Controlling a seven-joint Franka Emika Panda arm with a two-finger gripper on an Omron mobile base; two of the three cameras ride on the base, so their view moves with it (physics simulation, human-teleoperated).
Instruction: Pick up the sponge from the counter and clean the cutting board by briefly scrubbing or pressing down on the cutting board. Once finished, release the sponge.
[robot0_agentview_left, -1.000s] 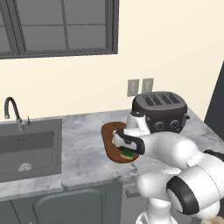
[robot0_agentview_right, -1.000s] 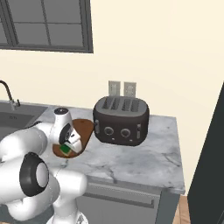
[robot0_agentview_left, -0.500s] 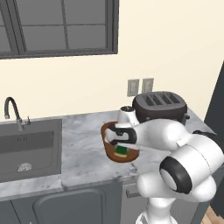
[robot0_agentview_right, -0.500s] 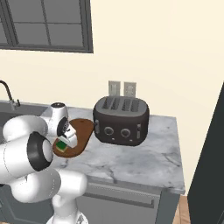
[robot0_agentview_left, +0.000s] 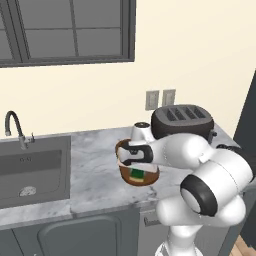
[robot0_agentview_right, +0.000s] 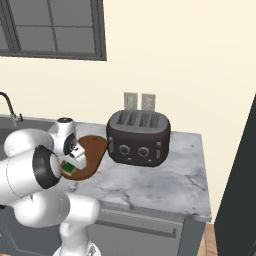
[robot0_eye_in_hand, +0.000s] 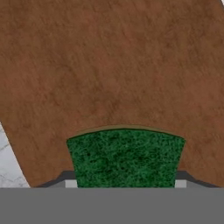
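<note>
The sponge (robot0_eye_in_hand: 126, 157), dark green on top with a thin yellow edge, sits between my fingertips (robot0_eye_in_hand: 179, 183) with my gripper (robot0_eye_in_hand: 124, 184) shut on it. It is down at the dark reddish-brown cutting board (robot0_eye_in_hand: 109, 65); whether it presses on the wood I cannot tell. In the left base view my gripper (robot0_agentview_left: 136, 169) holds the sponge (robot0_agentview_left: 137, 175) over the board's (robot0_agentview_left: 145, 182) near end on the marbled counter (robot0_agentview_left: 95, 175). From the right side, the sponge (robot0_agentview_right: 68, 168) in my gripper (robot0_agentview_right: 71, 164) lies at the board's (robot0_agentview_right: 94, 149) front-left part.
A black toaster (robot0_agentview_left: 182, 120) (robot0_agentview_right: 139, 137) stands just behind and right of the board. The dark sink basin (robot0_agentview_left: 30, 165) with its faucet (robot0_agentview_left: 12, 127) lies to the left. Bare counter (robot0_agentview_right: 165, 180) stretches right of the toaster's front.
My hand with the sponge has slid a little to the left across the board, and the arm has swung round behind it. The board and toaster have stayed put.
</note>
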